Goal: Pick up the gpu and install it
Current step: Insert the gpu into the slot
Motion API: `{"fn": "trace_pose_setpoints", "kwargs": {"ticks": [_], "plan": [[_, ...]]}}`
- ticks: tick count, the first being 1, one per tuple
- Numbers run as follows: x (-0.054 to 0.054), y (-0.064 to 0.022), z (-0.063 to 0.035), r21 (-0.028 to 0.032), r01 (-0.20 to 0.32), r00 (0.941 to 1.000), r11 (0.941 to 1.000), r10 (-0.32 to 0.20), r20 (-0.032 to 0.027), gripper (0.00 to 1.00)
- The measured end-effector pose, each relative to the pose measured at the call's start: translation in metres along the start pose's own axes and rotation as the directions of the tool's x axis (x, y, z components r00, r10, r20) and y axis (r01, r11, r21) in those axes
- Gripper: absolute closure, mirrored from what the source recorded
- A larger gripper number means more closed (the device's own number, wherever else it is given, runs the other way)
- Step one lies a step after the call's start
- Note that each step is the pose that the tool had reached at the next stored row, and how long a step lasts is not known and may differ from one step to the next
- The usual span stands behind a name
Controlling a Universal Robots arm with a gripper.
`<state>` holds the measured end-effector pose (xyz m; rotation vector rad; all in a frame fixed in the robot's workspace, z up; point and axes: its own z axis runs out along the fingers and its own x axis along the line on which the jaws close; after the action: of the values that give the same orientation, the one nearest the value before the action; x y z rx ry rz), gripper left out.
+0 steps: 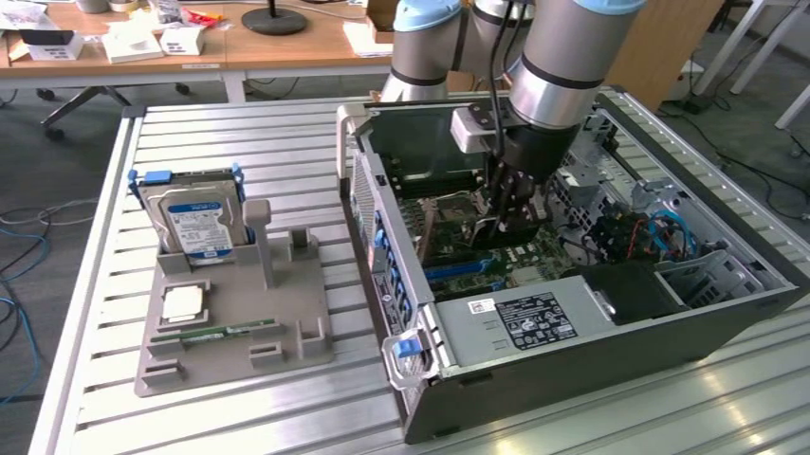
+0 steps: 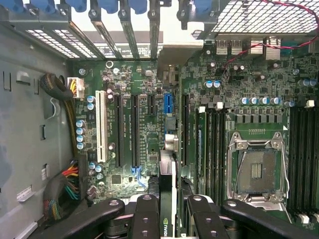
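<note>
At the exterior view's centre, the black gripper (image 1: 514,226) clenches the thin dark gpu card (image 2: 166,226) edge-down, aligning it over the green motherboard (image 2: 129,74).

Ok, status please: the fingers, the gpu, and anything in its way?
Fingers shut on gpu. Gpu edge-on inside computer case, over motherboard slots. Cable bundle off to one side, apart from gpu.

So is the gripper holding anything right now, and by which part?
Yes: the gripper holds the gpu, pinched across its two flat faces near the upper edge, the card hanging edge-down over the motherboard.
</note>
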<state>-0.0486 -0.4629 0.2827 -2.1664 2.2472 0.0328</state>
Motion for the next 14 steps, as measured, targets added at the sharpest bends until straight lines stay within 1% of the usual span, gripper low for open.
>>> {"fn": "trace_pose_setpoints", "kwargs": {"ticks": [7, 11, 14], "plan": [[0.0002, 0.0002, 0.005, 0.0, 0.0, 1.0, 1.0, 0.0, -0.0004, 0.73], [0.0002, 0.0002, 0.005, -0.0001, 0.0, 1.0, 1.0, 0.0, -0.0006, 0.73], [0.0003, 0.003, 0.0052, 0.0002, 0.0, 1.0, 1.0, 0.0, -0.0003, 0.73]]}}
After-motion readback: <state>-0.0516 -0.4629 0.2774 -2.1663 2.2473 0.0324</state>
